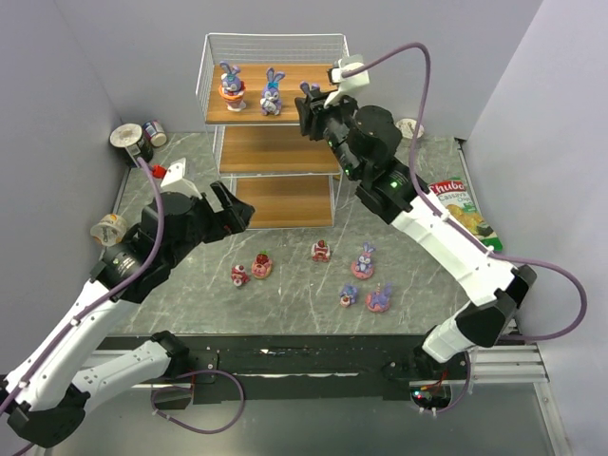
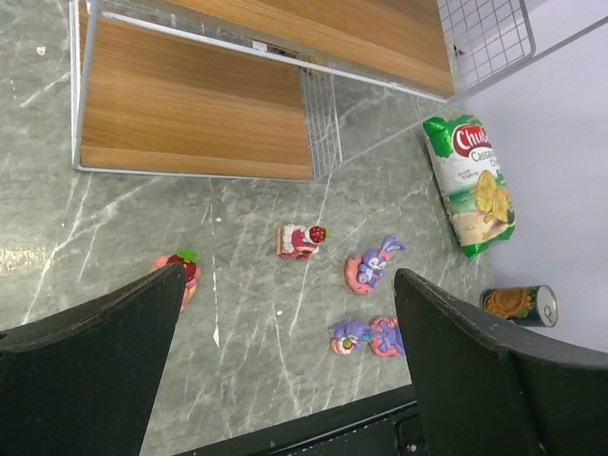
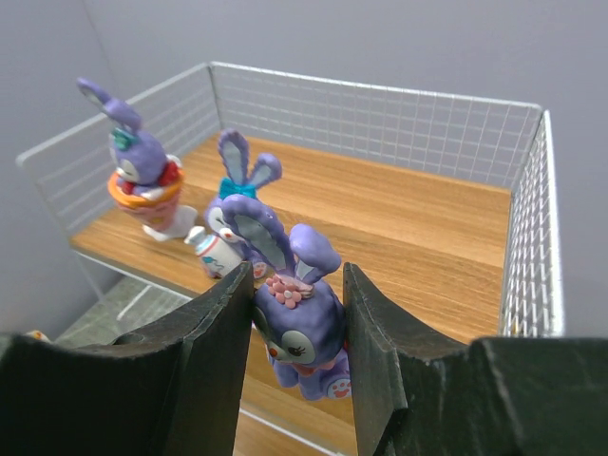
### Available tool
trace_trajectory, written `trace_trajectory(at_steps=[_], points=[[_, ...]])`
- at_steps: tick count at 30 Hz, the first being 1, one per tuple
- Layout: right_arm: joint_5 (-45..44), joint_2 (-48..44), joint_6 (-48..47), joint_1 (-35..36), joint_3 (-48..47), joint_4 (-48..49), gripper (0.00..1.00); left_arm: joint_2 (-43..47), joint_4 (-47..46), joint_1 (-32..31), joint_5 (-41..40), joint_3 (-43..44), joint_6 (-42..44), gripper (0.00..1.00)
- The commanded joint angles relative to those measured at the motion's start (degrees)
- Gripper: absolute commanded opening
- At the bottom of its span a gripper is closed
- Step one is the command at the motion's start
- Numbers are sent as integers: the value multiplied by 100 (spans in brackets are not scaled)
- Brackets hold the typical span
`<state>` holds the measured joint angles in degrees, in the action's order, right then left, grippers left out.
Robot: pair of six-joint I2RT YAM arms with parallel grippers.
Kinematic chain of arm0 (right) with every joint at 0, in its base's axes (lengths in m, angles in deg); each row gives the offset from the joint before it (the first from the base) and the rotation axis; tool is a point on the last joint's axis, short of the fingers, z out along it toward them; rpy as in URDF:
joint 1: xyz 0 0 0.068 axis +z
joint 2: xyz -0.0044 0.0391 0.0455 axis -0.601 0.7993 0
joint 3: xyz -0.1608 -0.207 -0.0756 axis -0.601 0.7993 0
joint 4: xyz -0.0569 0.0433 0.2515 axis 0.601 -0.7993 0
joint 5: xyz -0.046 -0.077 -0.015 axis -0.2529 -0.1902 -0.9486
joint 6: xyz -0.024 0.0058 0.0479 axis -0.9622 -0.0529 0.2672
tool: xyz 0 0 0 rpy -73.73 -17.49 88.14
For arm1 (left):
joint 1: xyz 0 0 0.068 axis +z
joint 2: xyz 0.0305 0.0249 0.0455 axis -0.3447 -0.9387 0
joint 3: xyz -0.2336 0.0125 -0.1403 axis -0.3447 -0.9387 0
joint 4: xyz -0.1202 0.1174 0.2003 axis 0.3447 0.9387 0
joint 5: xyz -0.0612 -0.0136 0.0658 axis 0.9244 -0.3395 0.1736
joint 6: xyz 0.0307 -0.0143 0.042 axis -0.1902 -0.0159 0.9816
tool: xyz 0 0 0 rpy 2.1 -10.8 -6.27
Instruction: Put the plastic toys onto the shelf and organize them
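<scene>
The shelf (image 1: 275, 95) stands at the back middle. Two purple bunnies (image 1: 231, 85) (image 1: 272, 92) stand on its top board. My right gripper (image 1: 310, 101) is over the right part of that board, shut on a third purple bunny (image 3: 302, 313); it hangs between the fingers just above the wood, near the front edge. Several more toys lie on the table in front: red-pink ones (image 1: 261, 264) (image 1: 321, 251) and purple ones (image 1: 364, 261) (image 1: 380, 299). My left gripper (image 1: 233, 204) is open and empty, above the table near the bottom board (image 2: 190, 114). Its view shows toys (image 2: 299, 240) (image 2: 372, 265) (image 2: 369, 336) below.
Cans (image 1: 133, 141) stand in the back left corner and a cup (image 1: 110, 229) lies by the left wall. A green-red chip bag (image 1: 461, 211) lies at the right, with a can (image 2: 520, 306) near it. Wire walls ring the top tier (image 3: 380, 123).
</scene>
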<state>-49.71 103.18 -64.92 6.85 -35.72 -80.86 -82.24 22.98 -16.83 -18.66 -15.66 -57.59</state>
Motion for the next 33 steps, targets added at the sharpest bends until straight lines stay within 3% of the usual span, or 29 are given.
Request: trace_trajectory(at_steps=[1, 33], points=[[16, 91, 24, -107, -326, 497, 0, -67, -289, -18, 173, -15, 206, 96], [-388, 609, 234, -380, -353, 665, 0, -322, -483, 386, 815, -111, 250, 96]])
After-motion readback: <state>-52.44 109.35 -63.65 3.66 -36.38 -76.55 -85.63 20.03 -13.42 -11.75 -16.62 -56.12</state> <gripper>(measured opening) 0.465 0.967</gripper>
